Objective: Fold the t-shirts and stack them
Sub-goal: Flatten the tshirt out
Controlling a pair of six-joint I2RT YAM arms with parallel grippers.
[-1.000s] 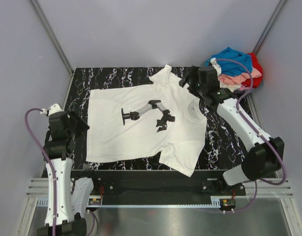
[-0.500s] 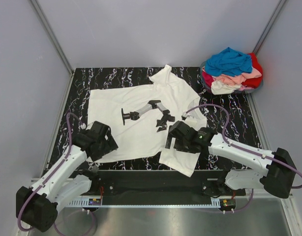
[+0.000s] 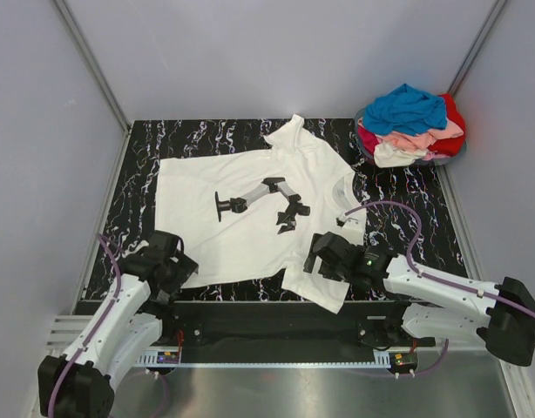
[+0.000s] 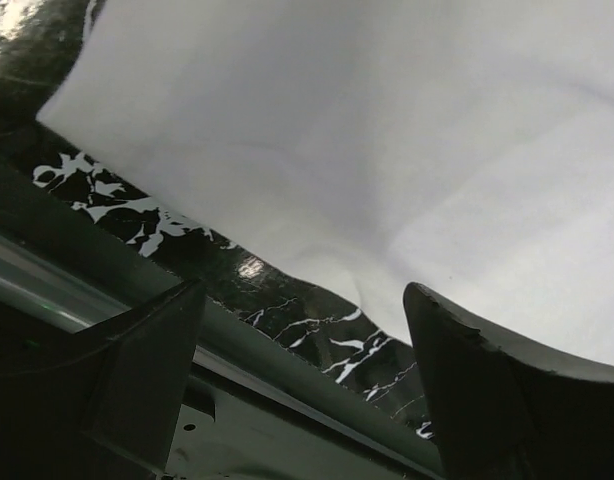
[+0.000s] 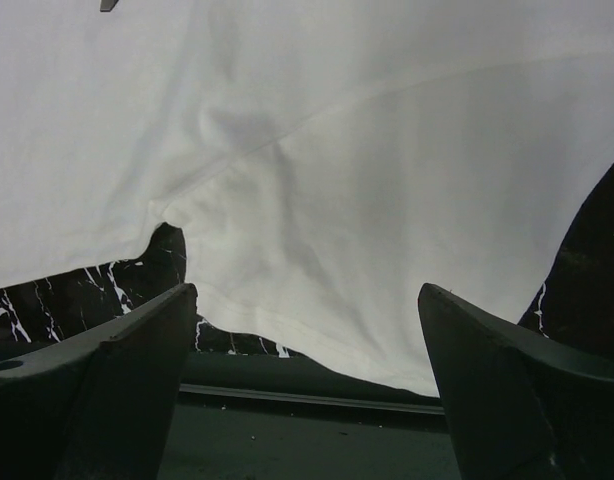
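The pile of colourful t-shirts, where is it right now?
In the top view, the heap of blue, pink and red cotton t-shirts sits at the far right corner of the black marble-patterned table, beyond the spread-out white cotton t-shirt.

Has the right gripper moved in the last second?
Yes. The right gripper came from beside the pile of t-shirts at the far right corner to the table's near edge, now open over the white t-shirt's near sleeve.
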